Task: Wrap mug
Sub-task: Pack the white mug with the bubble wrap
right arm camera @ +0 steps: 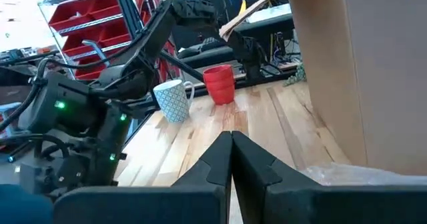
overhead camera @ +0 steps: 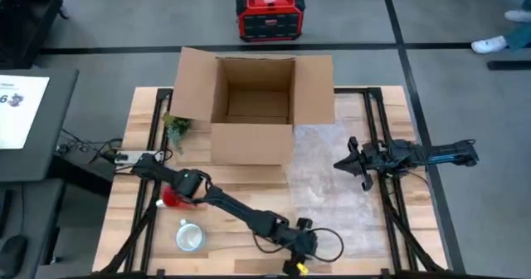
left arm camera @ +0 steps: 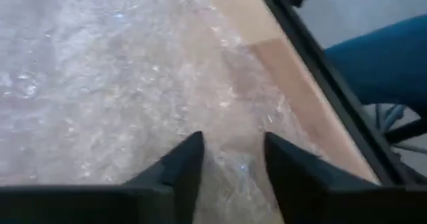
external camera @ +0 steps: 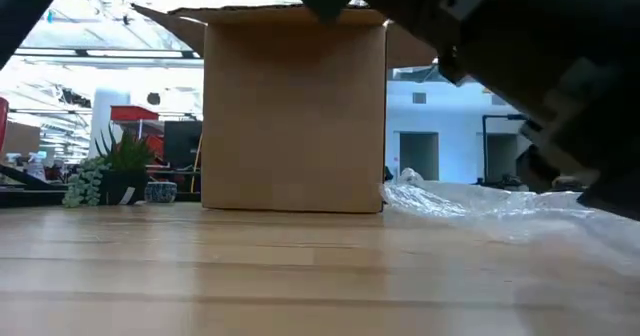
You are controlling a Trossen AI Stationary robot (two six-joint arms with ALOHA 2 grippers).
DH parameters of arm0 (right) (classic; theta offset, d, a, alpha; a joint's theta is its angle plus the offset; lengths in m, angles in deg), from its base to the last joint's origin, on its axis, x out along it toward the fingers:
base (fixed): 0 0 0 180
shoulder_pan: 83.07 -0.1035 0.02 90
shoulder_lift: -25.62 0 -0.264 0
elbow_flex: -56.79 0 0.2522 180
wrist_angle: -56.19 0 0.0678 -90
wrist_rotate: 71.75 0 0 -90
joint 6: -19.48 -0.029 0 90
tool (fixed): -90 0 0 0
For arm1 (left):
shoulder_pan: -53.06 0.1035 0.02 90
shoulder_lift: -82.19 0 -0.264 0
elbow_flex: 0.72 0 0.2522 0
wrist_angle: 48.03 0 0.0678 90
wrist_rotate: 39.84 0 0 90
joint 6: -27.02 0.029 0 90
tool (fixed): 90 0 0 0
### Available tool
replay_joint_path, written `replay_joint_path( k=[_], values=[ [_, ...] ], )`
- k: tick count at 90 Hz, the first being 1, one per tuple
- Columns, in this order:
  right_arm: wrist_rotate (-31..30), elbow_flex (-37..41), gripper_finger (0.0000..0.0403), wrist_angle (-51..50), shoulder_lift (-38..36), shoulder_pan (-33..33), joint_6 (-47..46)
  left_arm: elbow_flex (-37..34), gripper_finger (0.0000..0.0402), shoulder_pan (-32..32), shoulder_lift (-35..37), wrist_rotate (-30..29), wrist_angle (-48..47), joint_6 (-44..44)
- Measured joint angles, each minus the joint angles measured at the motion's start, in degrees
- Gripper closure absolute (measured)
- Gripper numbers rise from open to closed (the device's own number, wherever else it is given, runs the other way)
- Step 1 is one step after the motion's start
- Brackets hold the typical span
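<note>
A white patterned mug (overhead camera: pixel 189 236) (right arm camera: pixel 175 101) and a red mug (overhead camera: pixel 170 198) (right arm camera: pixel 220 84) stand upright on the wooden table's left near part. A clear bubble wrap sheet (overhead camera: pixel 328 179) (left arm camera: pixel 120 84) lies flat on the right half. My left gripper (overhead camera: pixel 315 244) (left arm camera: pixel 230 154) is open, low over the wrap's near part, close to its edge. My right gripper (overhead camera: pixel 344 163) (right arm camera: pixel 231 144) is shut, hovers over the wrap's far right part and points toward the mugs. My left gripper has its open fingertips (left arm camera: pixel 190 154) very close over the bubble wrap near its edge (left arm camera: pixel 253 137). I cannot tell whether they touch it.
An open cardboard box (overhead camera: pixel 257 105) (external camera: pixel 295 111) stands at the table's far middle, with a small plant (overhead camera: pixel 176 128) to its left. A red device (overhead camera: pixel 270 15) sits on the floor beyond. A person's leg (left arm camera: pixel 380 57) is past the table's right rail (left arm camera: pixel 320 57).
</note>
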Motion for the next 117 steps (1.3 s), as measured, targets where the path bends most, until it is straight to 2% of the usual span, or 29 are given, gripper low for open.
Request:
replay_joint_path(
  k=[5, 9, 28, 44, 53, 61, 72, 84, 98, 108, 117],
  values=[
    [0.00, 0.00, 0.0403, 0.00, 0.02, 0.00, 0.00, -0.03, 0.0374, 0.11, 0.41, -1.04, -0.31, 0.81],
    [0.00, 0.00, 0.0403, 0.00, 0.02, 0.00, 0.00, 0.00, 0.0389, 0.19, 0.91, -1.71, -0.23, 0.98],
    [0.01, 0.00, 0.0403, -0.02, 0.02, 0.00, 0.00, 2.59, 0.0400, 0.28, 3.13, -3.83, -2.47, 2.39],
    [0.02, 0.00, 0.0403, -0.02, 0.02, 0.00, -1.84, 2.83, 0.0401, -0.77, 9.95, -9.66, -3.70, 5.75],
    [0.05, 0.00, 0.0403, -0.04, 0.02, 0.00, -3.74, 2.83, 0.0401, -2.55, 14.40, -13.18, -7.45, 8.40],
    [0.05, 0.00, 0.0403, -0.03, 0.03, 0.00, -4.70, 2.85, 0.0401, -4.95, 18.53, -13.65, -12.05, 10.03],
    [0.07, 0.00, 0.0403, -0.02, 0.02, 0.00, -4.96, 2.89, 0.0401, -9.75, 23.18, -14.06, -24.11, 8.95],
    [0.07, 0.00, 0.0403, -0.02, 0.04, 0.00, -4.94, 2.85, 0.0402, -15.55, 25.63, -19.61, -39.25, 0.76],
    [0.09, 0.00, 0.0403, 0.00, 0.02, 0.00, -5.76, 1.81, 0.0402, -19.82, 26.04, -24.71, -57.02, -17.34],
    [0.11, 0.00, 0.0403, 0.02, 0.02, 0.00, -12.13, -2.01, 0.0402, -21.14, 25.82, -24.97, -63.92, -27.52],
    [0.11, 0.01, 0.0403, 0.02, 0.02, -0.01, -18.70, -6.24, 0.0402, -21.88, 25.91, -25.37, -66.46, -32.46]
  ],
)
